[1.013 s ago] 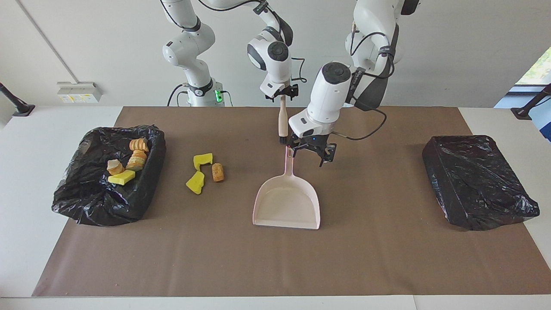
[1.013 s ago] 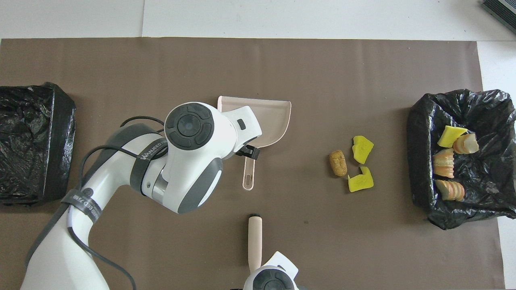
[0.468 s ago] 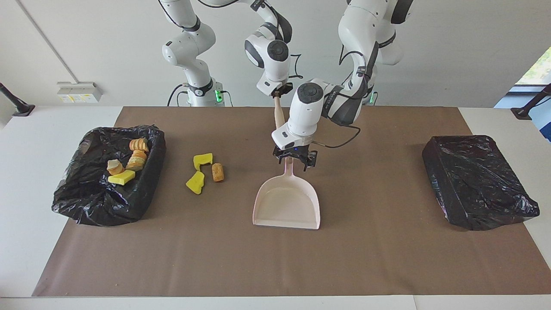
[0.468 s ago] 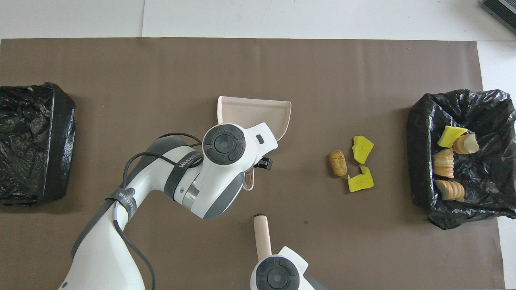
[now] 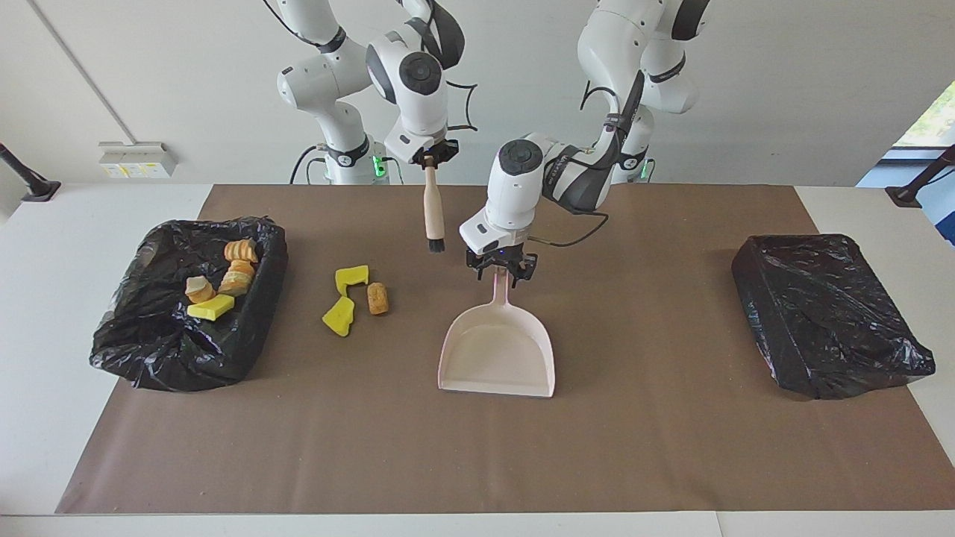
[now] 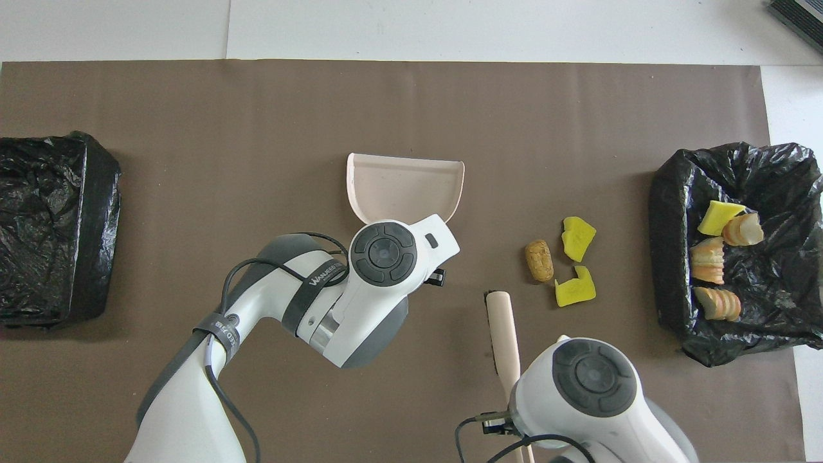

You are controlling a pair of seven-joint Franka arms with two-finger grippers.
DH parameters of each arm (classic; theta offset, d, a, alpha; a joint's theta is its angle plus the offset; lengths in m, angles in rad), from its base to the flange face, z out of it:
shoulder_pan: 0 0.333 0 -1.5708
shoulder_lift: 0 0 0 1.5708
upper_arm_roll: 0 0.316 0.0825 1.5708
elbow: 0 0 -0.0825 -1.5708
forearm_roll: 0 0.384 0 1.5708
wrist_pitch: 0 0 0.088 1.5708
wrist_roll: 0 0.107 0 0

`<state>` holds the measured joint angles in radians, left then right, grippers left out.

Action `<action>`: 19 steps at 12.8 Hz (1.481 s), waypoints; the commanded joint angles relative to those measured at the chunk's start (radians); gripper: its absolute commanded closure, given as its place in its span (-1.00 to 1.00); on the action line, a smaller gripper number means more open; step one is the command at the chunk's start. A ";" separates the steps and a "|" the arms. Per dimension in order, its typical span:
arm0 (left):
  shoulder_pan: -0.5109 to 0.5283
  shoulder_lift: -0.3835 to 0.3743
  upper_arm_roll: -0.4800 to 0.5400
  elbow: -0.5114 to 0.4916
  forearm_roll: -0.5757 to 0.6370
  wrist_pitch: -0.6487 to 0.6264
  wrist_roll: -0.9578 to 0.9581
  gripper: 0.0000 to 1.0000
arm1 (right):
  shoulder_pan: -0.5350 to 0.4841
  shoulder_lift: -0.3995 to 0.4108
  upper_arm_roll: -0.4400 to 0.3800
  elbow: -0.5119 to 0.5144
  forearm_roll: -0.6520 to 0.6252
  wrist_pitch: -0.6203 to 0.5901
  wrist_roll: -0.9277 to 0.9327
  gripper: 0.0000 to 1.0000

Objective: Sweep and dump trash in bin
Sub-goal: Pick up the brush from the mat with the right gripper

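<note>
The pink dustpan (image 5: 498,356) (image 6: 405,188) lies flat mid-mat, its handle pointing toward the robots. My left gripper (image 5: 500,270) is down at that handle; in the overhead view its wrist hides the handle. My right gripper (image 5: 430,158) is shut on the wooden handle of a brush (image 5: 433,212) (image 6: 502,331), which hangs bristles-down over the mat between the dustpan handle and the loose trash. That trash is two yellow sponge bits (image 5: 351,277) (image 5: 339,316) and a brown cork-like lump (image 5: 378,297) (image 6: 539,260). The black-lined bin (image 5: 257,298) (image 6: 669,257) holds more scraps.
A second bin wrapped in a black bag (image 5: 828,313) (image 6: 45,225) stands at the left arm's end of the table. A brown mat (image 5: 477,455) covers the table. The left arm's cable hangs over the mat near the dustpan handle.
My right arm lifted the brush and carried it toward the loose trash. My left gripper moved over the dustpan handle and came down onto it.
</note>
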<state>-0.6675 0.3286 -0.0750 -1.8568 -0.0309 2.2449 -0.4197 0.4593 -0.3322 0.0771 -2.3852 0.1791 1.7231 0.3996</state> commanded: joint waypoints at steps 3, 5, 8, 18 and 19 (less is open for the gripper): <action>-0.006 -0.025 0.020 -0.025 0.155 0.035 -0.015 0.47 | -0.224 0.086 0.013 0.087 -0.220 0.044 -0.206 1.00; -0.001 -0.025 0.020 -0.025 0.178 0.038 -0.002 0.80 | -0.284 0.181 0.017 0.168 -0.375 0.012 -0.232 1.00; 0.016 -0.036 0.024 -0.025 0.209 0.021 0.138 0.97 | -0.295 0.263 0.012 0.210 -0.470 0.010 -0.260 1.00; 0.158 -0.123 0.021 -0.082 0.197 -0.163 1.096 1.00 | -0.312 0.369 0.015 0.224 -0.197 -0.006 -0.367 1.00; 0.160 -0.135 0.023 -0.102 0.197 -0.162 1.123 1.00 | -0.306 0.369 0.015 0.227 -0.149 -0.008 -0.367 1.00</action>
<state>-0.5175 0.2430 -0.0445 -1.8902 0.1586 2.0867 0.6336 0.1614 0.0417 0.0814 -2.1700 -0.0629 1.7393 0.0739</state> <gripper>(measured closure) 0.674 0.740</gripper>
